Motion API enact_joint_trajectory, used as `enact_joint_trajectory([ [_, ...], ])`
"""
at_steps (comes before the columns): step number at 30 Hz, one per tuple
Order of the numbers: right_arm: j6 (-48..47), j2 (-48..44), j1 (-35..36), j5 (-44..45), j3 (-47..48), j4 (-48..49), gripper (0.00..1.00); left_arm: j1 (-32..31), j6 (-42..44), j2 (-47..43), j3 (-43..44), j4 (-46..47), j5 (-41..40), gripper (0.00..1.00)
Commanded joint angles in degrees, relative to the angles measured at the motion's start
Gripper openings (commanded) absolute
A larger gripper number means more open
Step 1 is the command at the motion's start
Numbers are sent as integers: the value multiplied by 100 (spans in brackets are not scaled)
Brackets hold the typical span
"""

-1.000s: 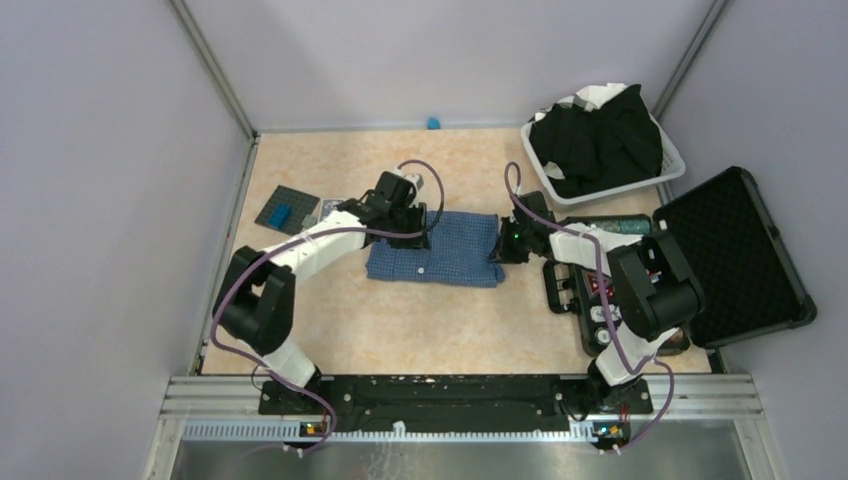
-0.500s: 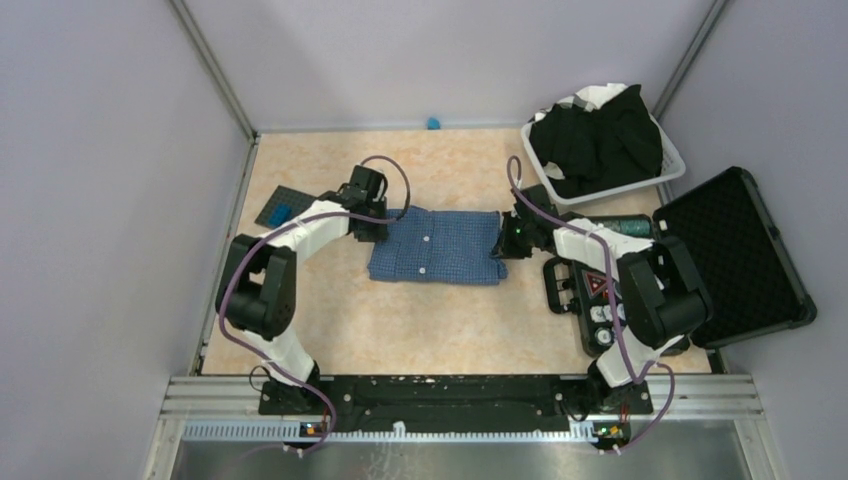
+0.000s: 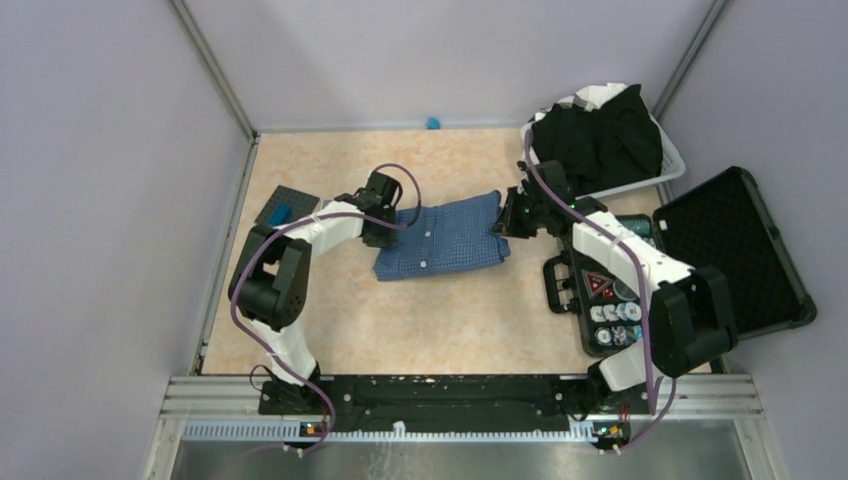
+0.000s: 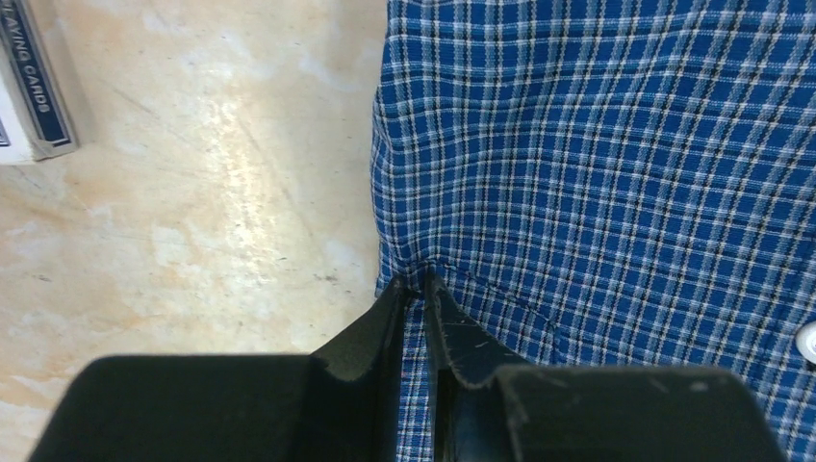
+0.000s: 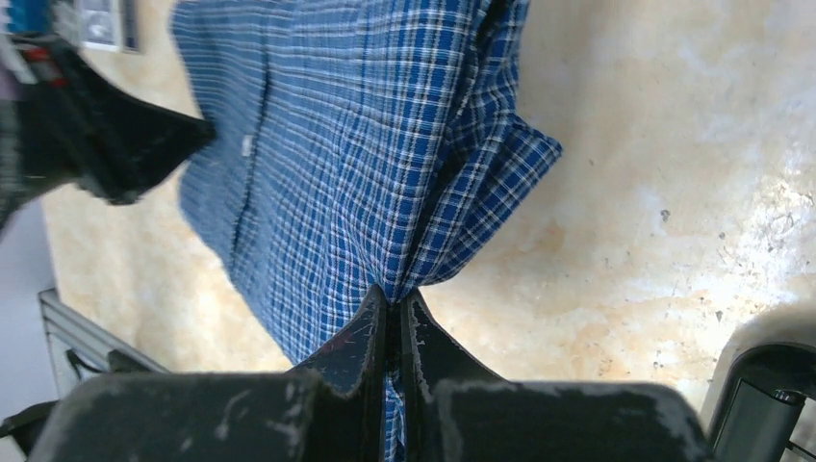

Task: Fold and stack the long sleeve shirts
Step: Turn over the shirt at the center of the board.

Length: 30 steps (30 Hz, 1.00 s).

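The blue checked long sleeve shirt point(image 3: 440, 235) lies folded mid-table, skewed, its right end raised. At the shirt's left edge my left gripper point(image 3: 392, 222) is shut on the cloth; in the left wrist view a strip of check cloth point(image 4: 597, 164) runs between the tips of the left gripper point(image 4: 414, 284). My right gripper point(image 3: 503, 222) is shut on the right edge, and in the right wrist view the shirt point(image 5: 366, 144) hangs bunched from the right gripper point(image 5: 393, 296). Black long sleeve shirts point(image 3: 598, 140) are heaped in a white basket point(image 3: 672, 165) at the back right.
An open black hard case point(image 3: 735, 255) lies at the right, with a tray of small items point(image 3: 600, 290) beside it. A grey plate with a blue brick point(image 3: 287, 208) sits at the left. A card box point(image 4: 34, 87) lies near the left gripper.
My left gripper moved off the shirt's top to its left edge and closed on it. My right gripper carried the right edge up and toward the back, skewing the shirt.
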Motion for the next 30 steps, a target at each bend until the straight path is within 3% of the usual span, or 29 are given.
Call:
enact_joint_trajectory([
  [1,-99,-485,-65,-265,588,-270,0,-184,-149,28,152,230,81,17],
  [7,-115,-808,-65,-512,1217,-667,0,-425,-526,159,314,491,676,17],
  [11,-131,-872,-49,-660,1844,-1000,0,-955,-978,362,611,831,1107,15],
  [16,-106,-252,287,-528,2981,-1301,0,-1855,-2251,647,879,2161,2148,14],
  [18,-40,96,334,-528,3341,-1245,0,-1980,-3087,427,564,2815,2411,26],
  [19,-8,261,338,-535,3483,-1187,0,-1964,-3432,209,293,3053,2397,41],
  [23,6,1094,558,-368,3823,-1041,0,-1297,-3428,-749,-734,2555,2310,61],
  [27,148,1830,1030,-178,3485,-349,1,-147,-2907,-1856,-2034,1881,2158,73],
  [30,222,2487,1342,-217,3486,-51,39,714,-2299,-2779,-2665,1337,1821,78],
])
